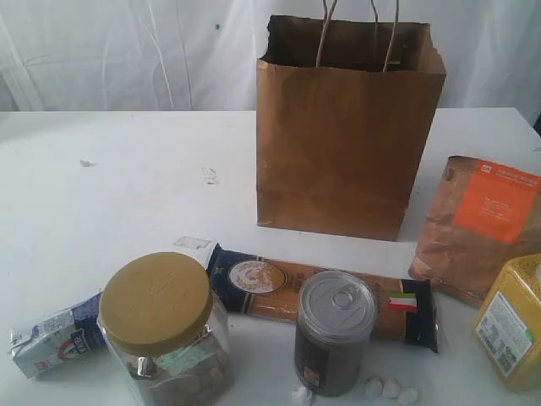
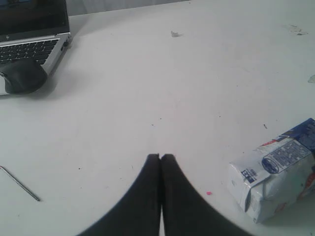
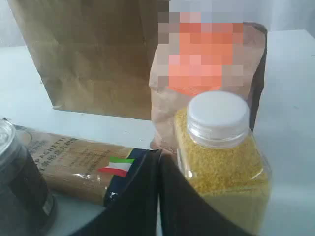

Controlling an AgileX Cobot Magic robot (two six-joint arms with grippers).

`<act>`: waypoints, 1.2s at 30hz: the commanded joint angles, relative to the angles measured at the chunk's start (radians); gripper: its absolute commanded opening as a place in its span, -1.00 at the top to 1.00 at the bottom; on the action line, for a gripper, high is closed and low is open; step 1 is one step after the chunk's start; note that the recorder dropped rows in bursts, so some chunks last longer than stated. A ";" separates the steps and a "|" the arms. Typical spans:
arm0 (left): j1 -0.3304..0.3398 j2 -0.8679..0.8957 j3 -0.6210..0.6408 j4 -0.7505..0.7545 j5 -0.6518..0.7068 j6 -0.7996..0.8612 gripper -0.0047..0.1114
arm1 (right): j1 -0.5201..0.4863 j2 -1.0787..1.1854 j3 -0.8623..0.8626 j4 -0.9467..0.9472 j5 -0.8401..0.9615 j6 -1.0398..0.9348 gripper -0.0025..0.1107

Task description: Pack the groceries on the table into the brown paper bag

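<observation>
A white table point(image 1: 127, 186) holds groceries, none packed yet, with a tall brown paper bag point(image 1: 347, 144) standing upright and open-topped at the far side. The left gripper point(image 2: 161, 157) hangs over bare tabletop with its two dark fingers pressed together, holding nothing. The small blue-white carton point(image 2: 273, 177) lies on its side near it, off to one side of the fingertips rather than straight ahead. The right gripper point(image 3: 158, 155) is likewise closed and empty. Just beside its fingertips on one side is the yellow packet point(image 3: 221, 162), a white-capped clear container of yellow grains. On the other side is the flag-marked end of the long dark-blue spaghetti packet point(image 3: 74, 160), which lies flat with its long axis running across the gripper's line of reach, along the front of the bag. Beyond the yellow packet leans the brown pouch with orange label point(image 3: 206, 69), and the bag stands beyond that, ahead of the right fingers. The gold-lidded clear jar point(image 1: 165, 330) and grey tin can point(image 1: 334, 334) stand upright beside the spaghetti, on the side away from the bag. The right arm looks nearer the bag, and either arm would first need to open its fingers.
</observation>
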 commanded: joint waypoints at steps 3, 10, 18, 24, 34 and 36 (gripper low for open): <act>-0.006 -0.005 0.004 -0.009 -0.001 -0.004 0.92 | 0.005 -0.004 0.007 -0.113 -0.003 -0.117 0.96; -0.006 -0.005 0.004 -0.009 -0.001 -0.004 0.92 | 0.005 -0.004 0.007 -0.158 -0.141 -0.204 0.96; -0.006 -0.005 0.004 -0.009 -0.001 -0.004 0.92 | 0.005 -0.004 0.007 -0.107 -0.512 -0.021 0.96; -0.006 -0.005 0.004 -0.009 -0.001 -0.004 0.92 | 0.005 -0.004 0.007 0.001 -0.576 0.277 0.96; -0.006 -0.005 0.004 -0.009 -0.001 -0.004 0.92 | 0.005 -0.004 0.007 0.028 -0.935 1.239 0.96; -0.006 -0.005 0.004 -0.009 -0.001 -0.004 0.92 | 0.005 -0.004 0.007 0.034 -1.069 1.236 0.96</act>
